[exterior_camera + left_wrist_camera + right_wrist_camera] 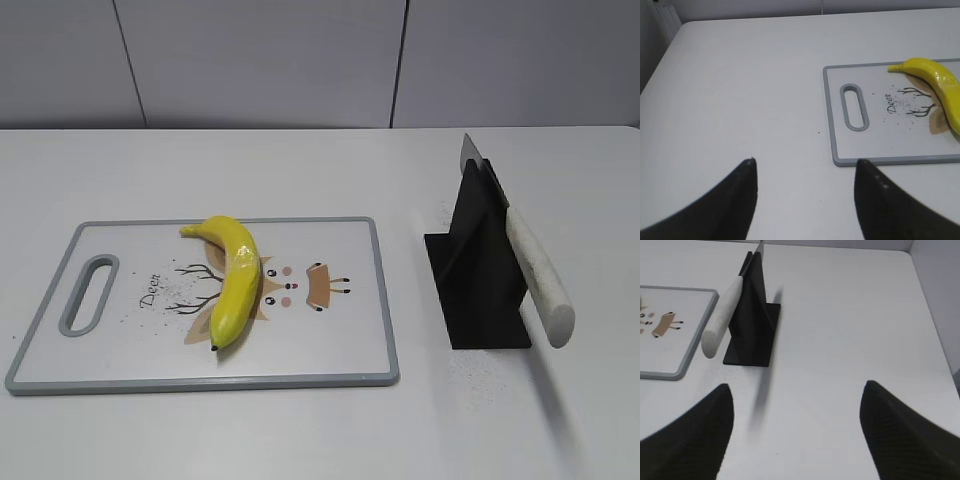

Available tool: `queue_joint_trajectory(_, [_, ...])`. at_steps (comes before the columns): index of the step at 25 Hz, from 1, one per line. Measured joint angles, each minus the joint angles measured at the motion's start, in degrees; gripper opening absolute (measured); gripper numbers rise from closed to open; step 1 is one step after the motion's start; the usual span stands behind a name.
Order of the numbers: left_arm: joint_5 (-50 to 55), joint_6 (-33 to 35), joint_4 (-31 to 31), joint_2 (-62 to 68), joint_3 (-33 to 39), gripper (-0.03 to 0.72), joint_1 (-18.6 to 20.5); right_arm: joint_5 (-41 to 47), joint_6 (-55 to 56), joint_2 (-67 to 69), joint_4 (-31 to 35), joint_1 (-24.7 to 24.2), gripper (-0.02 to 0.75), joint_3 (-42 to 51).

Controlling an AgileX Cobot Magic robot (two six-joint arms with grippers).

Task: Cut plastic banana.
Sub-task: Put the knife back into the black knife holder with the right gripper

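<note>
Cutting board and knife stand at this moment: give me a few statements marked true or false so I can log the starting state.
1. The plastic banana lies on the cutting board. True.
2. The knife lies flat on the board. False: it sits in the black stand, right of the board, handle sticking out.
3. The right gripper holds the knife. False: it is open and empty, away from the stand.
4. The left gripper is open over bare table beside the board's handle end. True.
5. The banana is already cut. False: it is whole.
</note>
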Motion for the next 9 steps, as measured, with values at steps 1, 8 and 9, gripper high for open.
queue_joint_trajectory(1, [0.0, 0.0, 0.0, 0.0, 0.0, 0.589, 0.0, 0.0, -0.3, 0.0, 0.0, -0.4, 0.593, 0.0])
queue_joint_trajectory(8, [0.0, 0.0, 0.0, 0.0, 0.0, 0.589, 0.0, 0.0, -0.3, 0.0, 0.0, -0.9, 0.593, 0.0])
queue_joint_trajectory(9, [0.0, 0.0, 0.0, 0.0, 0.0, 0.589, 0.0, 0.0, -0.3, 0.0, 0.0, -0.9, 0.593, 0.0])
